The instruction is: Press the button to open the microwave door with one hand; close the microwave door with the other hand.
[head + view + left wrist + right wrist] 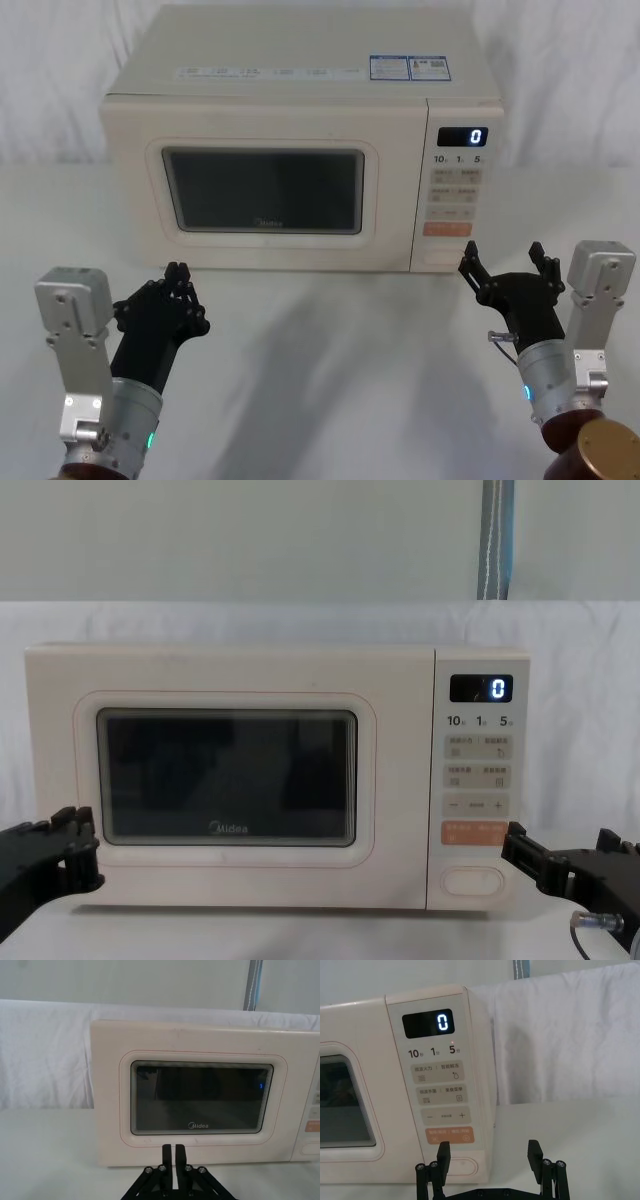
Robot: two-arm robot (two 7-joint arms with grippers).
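The microwave door (pixel 265 190) is shut, flush with the cabinet, and faces the robot; its long axis runs left to right, and the dark glass window sits centred in it. The control panel (pixel 458 195) stands at the door's right edge, its display reading 0. The button (pixel 472 881) is the lowest key on that panel, a wide pill lying horizontally under the orange key (pixel 472 832).

The right claw (pixel 508 262) is open, fingers spread wide, hovering above the tabletop (pixel 330 360) just in front of the panel's lower corner and not touching it. In the right wrist view one finger (pixel 443 1152) overlaps the button's edge. The left claw (pixel 178 272) is closed, fingers together, near the door's lower left corner, apart from it.

Open tabletop lies between the two arms. The chest view cuts off both claws at the frame edges.
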